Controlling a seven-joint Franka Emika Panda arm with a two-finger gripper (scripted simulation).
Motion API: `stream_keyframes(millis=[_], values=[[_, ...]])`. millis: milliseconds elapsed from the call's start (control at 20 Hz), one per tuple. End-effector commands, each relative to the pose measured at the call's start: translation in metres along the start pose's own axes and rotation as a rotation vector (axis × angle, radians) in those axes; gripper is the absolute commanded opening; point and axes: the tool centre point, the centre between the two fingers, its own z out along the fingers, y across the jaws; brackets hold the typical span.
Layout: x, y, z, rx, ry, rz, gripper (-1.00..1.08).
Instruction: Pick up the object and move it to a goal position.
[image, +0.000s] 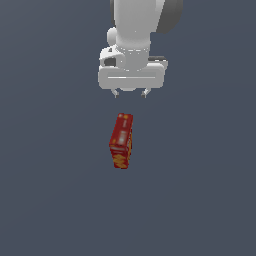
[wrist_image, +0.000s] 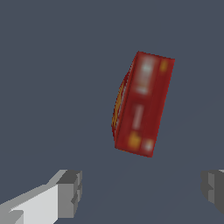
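Note:
The red cracker box (image: 121, 141) stands on the dark grey floor in the middle of the exterior view, narrow and slightly tilted, with orange crackers pictured low on its face. It also shows in the wrist view (wrist_image: 143, 104), red side up with pale lettering. My white gripper (image: 130, 93) hangs above and behind the box, apart from it. Its jaws stand wide apart and hold nothing. In the wrist view the gripper (wrist_image: 142, 192) shows two grey fingertips (wrist_image: 70, 192) at the frame's edge, with the box lying beyond the gap between them.
A plain dark grey floor (image: 50, 200) fills both views. No other object, container or edge shows.

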Motion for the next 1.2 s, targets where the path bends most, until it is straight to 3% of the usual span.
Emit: stream_keyframes(millis=[0,650,1150], values=[[0.0,0.0,0.0,0.0,0.0,0.0,1.0],[0.005,0.01,-0.01,0.034,0.03,0.058,1.0],[0.024,0.016,0.016,0.032,0.021,0.108,1.0]])
